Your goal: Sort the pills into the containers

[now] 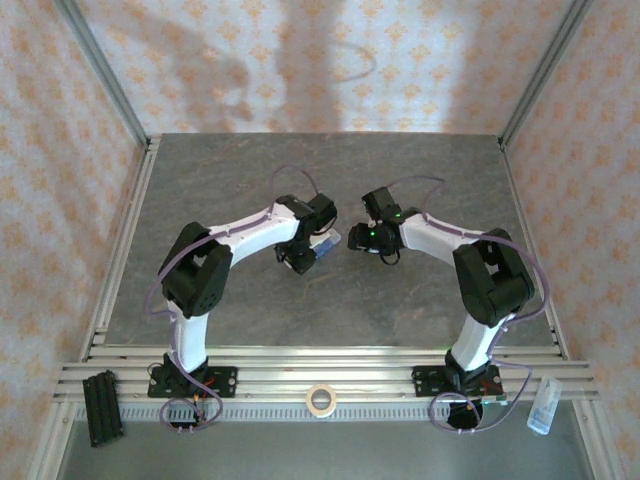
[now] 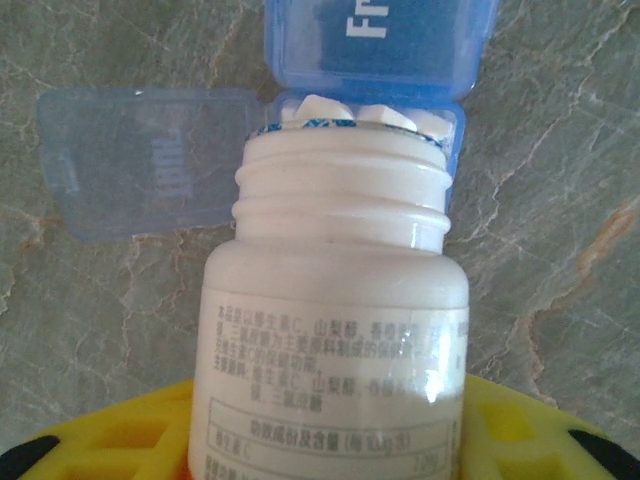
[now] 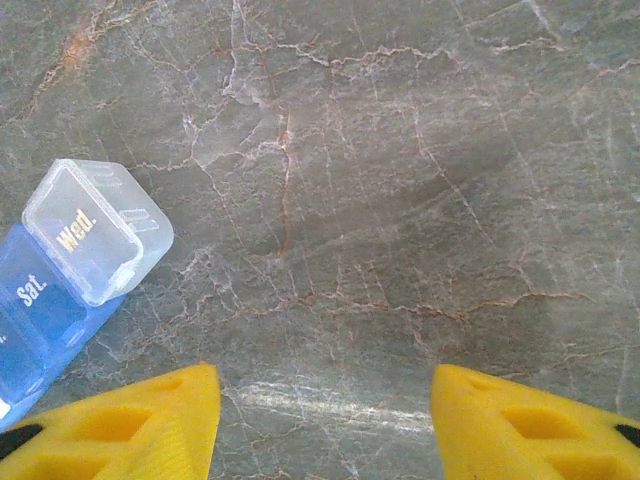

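My left gripper (image 2: 325, 445) is shut on a white pill bottle (image 2: 335, 300) with no cap, its yellow fingers (image 2: 110, 435) on either side of the body. The bottle's mouth is tipped over the blue containers (image 2: 380, 40). White pills (image 2: 385, 117) lie in the compartment just past the rim, and that compartment's lid (image 2: 140, 160) is folded open to the left. From above, the left gripper (image 1: 303, 256) sits over the containers (image 1: 326, 243) near the table's middle. My right gripper (image 3: 325, 400) hangs open over bare table beside the containers (image 3: 45, 300), near their clear "Wed." end (image 3: 95, 228).
The grey marbled table (image 1: 330, 170) has metal frame rails along its sides and patterned walls behind. On the front rail lie a tape roll (image 1: 320, 400), a black block (image 1: 102, 405) and a small clear item (image 1: 543, 405).
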Robot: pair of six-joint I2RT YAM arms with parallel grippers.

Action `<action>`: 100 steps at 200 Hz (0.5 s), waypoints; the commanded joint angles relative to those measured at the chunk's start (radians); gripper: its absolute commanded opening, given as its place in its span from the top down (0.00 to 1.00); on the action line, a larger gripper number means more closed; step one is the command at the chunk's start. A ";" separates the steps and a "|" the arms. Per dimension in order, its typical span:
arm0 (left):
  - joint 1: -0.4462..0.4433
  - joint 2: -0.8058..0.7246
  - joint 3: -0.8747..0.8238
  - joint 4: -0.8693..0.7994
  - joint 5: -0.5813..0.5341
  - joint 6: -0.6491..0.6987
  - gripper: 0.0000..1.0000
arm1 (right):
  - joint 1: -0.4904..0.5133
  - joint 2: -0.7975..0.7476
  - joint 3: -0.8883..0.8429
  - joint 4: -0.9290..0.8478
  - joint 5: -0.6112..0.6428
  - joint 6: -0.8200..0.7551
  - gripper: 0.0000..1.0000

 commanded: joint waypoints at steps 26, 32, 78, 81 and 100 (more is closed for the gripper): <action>0.005 -0.084 -0.054 0.074 0.014 -0.017 1.00 | -0.005 -0.032 0.029 -0.028 0.032 0.000 0.42; 0.006 -0.090 -0.062 0.085 0.012 -0.018 1.00 | -0.006 -0.033 0.029 -0.027 0.032 0.000 0.42; 0.006 -0.154 -0.159 0.183 0.019 -0.030 1.00 | -0.005 -0.036 0.027 -0.026 0.032 -0.001 0.42; 0.004 -0.158 -0.164 0.189 0.020 -0.031 1.00 | -0.006 -0.036 0.028 -0.026 0.032 0.000 0.42; 0.007 -0.186 -0.205 0.230 0.020 -0.037 1.00 | -0.006 -0.039 0.028 -0.027 0.032 0.001 0.42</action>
